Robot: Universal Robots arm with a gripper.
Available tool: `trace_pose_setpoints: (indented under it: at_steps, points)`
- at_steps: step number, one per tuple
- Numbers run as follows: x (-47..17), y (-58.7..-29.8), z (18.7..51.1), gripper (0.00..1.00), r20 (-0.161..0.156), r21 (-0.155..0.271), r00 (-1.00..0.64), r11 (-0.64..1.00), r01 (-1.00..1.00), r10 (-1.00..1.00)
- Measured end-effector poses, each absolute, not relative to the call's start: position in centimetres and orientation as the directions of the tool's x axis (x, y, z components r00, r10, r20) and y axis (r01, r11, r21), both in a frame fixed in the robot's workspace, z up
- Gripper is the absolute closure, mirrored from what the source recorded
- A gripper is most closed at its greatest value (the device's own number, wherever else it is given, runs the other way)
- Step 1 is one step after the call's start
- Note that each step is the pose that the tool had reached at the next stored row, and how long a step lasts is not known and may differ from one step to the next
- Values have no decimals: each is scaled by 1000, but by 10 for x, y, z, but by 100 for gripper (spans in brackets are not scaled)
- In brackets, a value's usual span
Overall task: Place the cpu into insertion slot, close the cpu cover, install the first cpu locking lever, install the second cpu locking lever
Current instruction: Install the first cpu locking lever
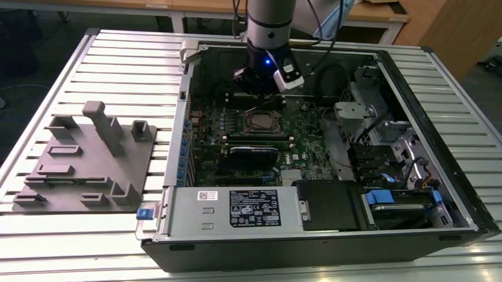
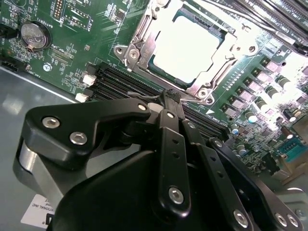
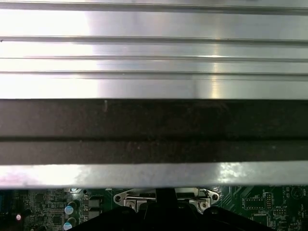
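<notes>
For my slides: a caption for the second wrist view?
Closed hand near the edge of the metal cover, which frames the chip on the green board.

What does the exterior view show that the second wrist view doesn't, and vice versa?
Exterior view: the open computer case, the grey fixture plate beside it, the slatted table. Second wrist view: a coin battery and memory slots. Both: the gripper by the socket on the green board, and the cpu seated under its cover.
</notes>
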State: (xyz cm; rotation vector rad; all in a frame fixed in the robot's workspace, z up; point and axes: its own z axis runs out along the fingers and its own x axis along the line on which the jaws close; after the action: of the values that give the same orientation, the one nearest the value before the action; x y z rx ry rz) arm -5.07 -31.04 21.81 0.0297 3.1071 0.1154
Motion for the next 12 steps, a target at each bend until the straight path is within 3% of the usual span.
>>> trace_pose_setpoints:
  at_steps: [12]
  points:
    - [-47, -309, 218, 89, -32, 74, -999, 997, 31, 34]
